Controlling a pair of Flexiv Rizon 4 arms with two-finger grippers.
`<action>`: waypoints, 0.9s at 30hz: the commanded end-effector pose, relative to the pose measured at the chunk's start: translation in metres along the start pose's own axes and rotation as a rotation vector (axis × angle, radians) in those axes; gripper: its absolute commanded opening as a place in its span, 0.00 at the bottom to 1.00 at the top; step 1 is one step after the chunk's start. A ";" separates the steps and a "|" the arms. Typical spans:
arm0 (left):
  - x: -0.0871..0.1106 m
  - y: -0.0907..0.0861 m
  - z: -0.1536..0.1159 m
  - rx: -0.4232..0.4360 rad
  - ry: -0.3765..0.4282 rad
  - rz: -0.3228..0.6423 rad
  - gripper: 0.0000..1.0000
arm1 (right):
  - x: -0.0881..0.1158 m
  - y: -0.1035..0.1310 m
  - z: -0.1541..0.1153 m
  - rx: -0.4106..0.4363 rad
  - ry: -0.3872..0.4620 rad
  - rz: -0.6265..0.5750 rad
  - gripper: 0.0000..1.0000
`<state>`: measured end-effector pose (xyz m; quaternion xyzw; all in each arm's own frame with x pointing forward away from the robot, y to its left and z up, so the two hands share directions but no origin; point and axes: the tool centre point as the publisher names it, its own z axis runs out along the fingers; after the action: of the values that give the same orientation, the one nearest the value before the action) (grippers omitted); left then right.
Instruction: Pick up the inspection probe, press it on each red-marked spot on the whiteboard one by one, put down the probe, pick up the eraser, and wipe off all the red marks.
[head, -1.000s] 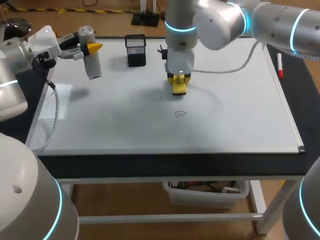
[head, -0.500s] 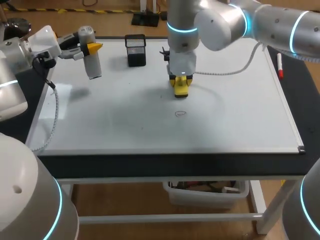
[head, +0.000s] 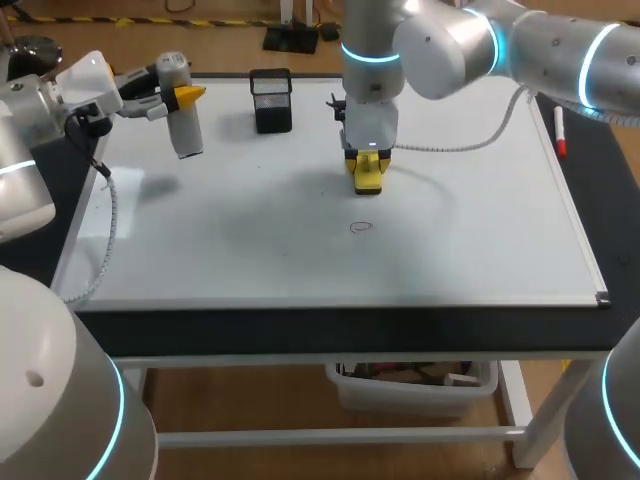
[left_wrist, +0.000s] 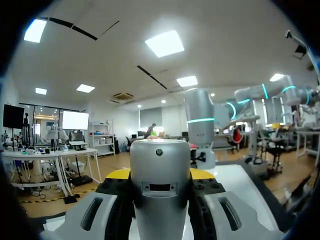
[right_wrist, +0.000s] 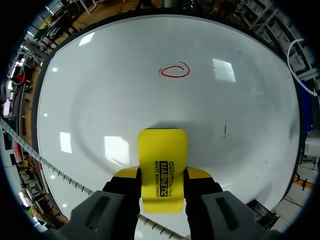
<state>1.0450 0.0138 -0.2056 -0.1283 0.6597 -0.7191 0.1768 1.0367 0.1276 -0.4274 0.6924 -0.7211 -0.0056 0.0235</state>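
Observation:
The silver cylindrical probe (head: 181, 122) hangs above the whiteboard's far left corner, with my left gripper (head: 186, 96) shut on it. In the left wrist view the probe (left_wrist: 160, 200) fills the space between the yellow tips of that gripper (left_wrist: 160, 175). My right gripper (head: 367, 160) points down near the board's middle, shut on the yellow eraser (head: 368, 178). From the right wrist, the eraser (right_wrist: 162, 160) sticks out between the fingers of the gripper (right_wrist: 162, 174), low over the board. One red circle mark (right_wrist: 175, 70) lies ahead of it, also visible from the head camera (head: 361, 227).
A whiteboard (head: 480, 220) covers the table. At its far edge stands a black mesh pen holder (head: 271, 100). On the right edge lies a red marker (head: 560, 135). A coiled cable (head: 110, 215) hangs from my left arm along the left side.
My right arm has slid the eraser a little to the right. The left arm and the probe have stayed where they were.

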 end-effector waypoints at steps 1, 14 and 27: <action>0.000 0.000 0.000 0.003 0.000 0.002 0.00 | 0.008 -0.004 0.001 -0.005 0.000 0.009 0.00; 0.000 0.000 0.000 0.003 0.000 0.002 0.00 | 0.056 -0.007 0.003 -0.006 0.006 0.118 0.00; 0.000 0.000 0.000 0.003 0.000 0.002 0.00 | 0.092 -0.009 -0.005 0.006 0.003 0.188 0.00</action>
<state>1.0450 0.0137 -0.2056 -0.1283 0.6597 -0.7191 0.1767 1.0452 0.0427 -0.4255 0.6209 -0.7834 0.0001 0.0289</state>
